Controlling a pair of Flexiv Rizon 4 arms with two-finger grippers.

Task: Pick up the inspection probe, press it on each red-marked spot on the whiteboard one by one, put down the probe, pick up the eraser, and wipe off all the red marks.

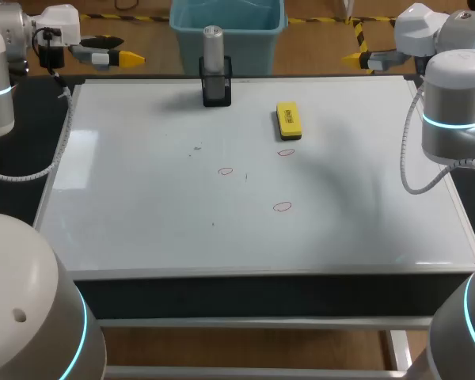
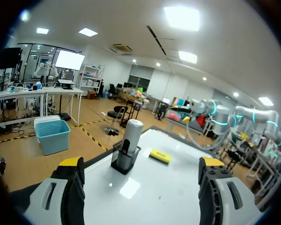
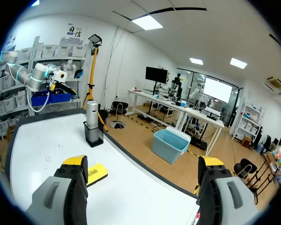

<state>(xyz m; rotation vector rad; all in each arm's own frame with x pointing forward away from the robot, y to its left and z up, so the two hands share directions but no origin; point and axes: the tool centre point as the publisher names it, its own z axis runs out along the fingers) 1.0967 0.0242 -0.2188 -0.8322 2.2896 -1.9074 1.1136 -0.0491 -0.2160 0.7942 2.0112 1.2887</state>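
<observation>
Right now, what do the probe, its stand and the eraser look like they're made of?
Probe: probably metal, a silver-grey cylinder with a soft sheen.
Stand: dark and slightly see-through, likely plastic.
Eraser: matte yellow top, plastic or foam, over a dark underside; which, I cannot tell.

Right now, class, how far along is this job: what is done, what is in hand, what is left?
Nothing looks done. The inspection probe stands in its black holder, the yellow eraser lies on the whiteboard, and three red marks show on it. Nothing is in hand: the left gripper and right gripper are open and empty, near the board's far corners. Every step is left.
</observation>
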